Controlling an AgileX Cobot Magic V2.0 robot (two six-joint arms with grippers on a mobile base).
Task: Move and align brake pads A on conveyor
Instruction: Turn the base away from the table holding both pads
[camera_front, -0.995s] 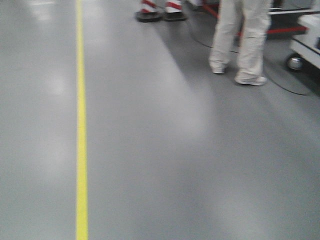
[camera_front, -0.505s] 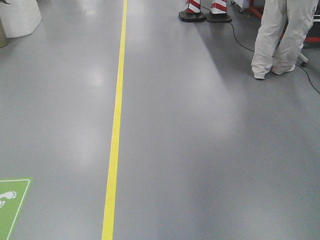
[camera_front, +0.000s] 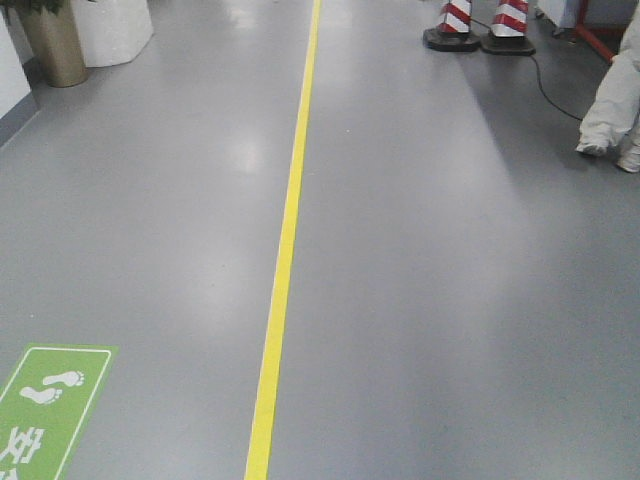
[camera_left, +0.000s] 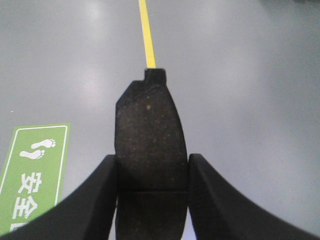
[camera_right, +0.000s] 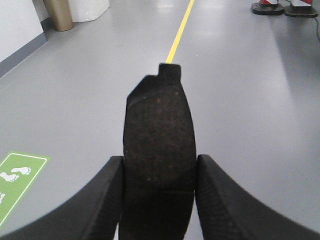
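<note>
**Left wrist view:** the left gripper (camera_left: 152, 167) is clamping the first brake pad (camera_left: 150, 125) by its long edges between two black fingers (camera_left: 95, 200). The pad's end tab is pointing away over the grey floor (camera_left: 250, 75).

**Right wrist view:** the right gripper (camera_right: 159, 167) is pinching the second brake pad (camera_right: 157, 120) likewise.

**Front view, left to right:** a green footprint sign (camera_front: 50, 400), a yellow line (camera_front: 285, 250), two striped cone bases (camera_front: 480, 25) and a person's legs (camera_front: 612, 100) are showing on the floor.
</note>
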